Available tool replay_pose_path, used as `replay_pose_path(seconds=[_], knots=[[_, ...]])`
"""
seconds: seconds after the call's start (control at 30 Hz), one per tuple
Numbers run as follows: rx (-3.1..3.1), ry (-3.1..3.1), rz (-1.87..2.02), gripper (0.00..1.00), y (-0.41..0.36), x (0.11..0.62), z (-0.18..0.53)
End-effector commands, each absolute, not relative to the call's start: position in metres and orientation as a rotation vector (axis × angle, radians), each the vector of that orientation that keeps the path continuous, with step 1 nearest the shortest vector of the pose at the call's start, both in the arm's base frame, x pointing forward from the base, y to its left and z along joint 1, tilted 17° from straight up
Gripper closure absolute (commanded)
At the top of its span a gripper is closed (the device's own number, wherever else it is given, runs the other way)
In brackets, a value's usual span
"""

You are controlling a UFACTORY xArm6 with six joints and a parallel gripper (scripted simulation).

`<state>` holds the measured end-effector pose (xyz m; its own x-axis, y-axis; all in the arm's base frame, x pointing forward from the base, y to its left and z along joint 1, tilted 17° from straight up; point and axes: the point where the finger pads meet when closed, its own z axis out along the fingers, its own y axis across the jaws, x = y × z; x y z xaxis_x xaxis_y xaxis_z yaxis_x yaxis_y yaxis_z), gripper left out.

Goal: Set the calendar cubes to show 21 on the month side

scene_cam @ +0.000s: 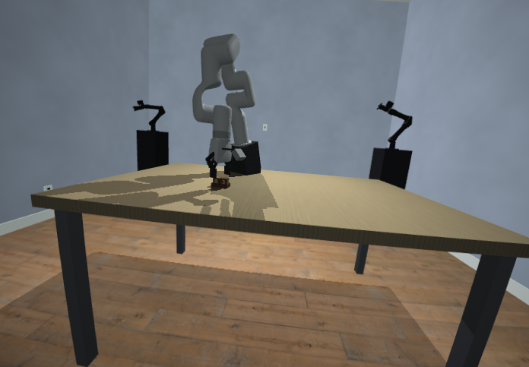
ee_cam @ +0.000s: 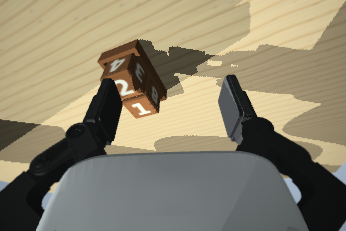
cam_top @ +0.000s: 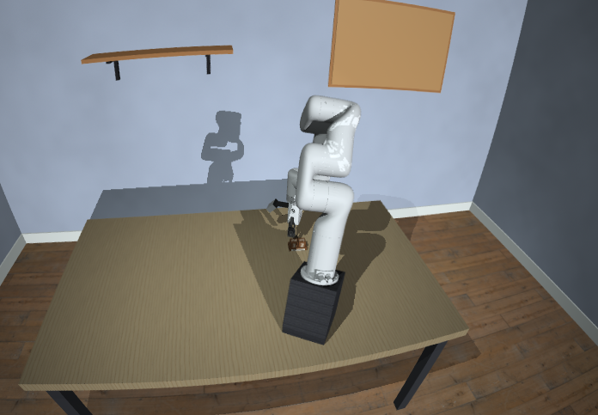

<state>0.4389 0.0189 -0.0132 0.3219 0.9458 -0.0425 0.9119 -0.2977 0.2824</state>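
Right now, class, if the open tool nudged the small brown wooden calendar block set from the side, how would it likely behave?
The brown wooden calendar block set looks rigid, so it probably slides rather than bends. Its flat faces suggest no rolling. Being small beside the open tool, it is likely light, and the loose cubes might shift or tip.

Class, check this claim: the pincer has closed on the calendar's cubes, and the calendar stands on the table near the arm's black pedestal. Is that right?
Not quite. The pincer is wide open and holds nothing. The wrist view shows its fingers spread apart, with the calendar beside the left finger, not between the two. The rest holds: the calendar stands on the table near the arm's black pedestal.
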Motion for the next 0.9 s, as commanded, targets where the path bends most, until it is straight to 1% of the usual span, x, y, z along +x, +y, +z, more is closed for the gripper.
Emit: replay_pose_path(seconds=[0.0,0.3,0.47,0.57,0.87], knots=[[2.429,1.539,0.223,0.00,0.013,0.440,-0.011],[2.472,1.476,0.233,0.00,0.004,0.440,-0.010],[2.620,1.227,0.270,0.00,0.001,0.440,-0.010],[2.625,1.217,0.271,0.00,-0.010,0.440,-0.008],[2.700,1.067,0.291,0.00,-0.012,0.440,-0.008]])
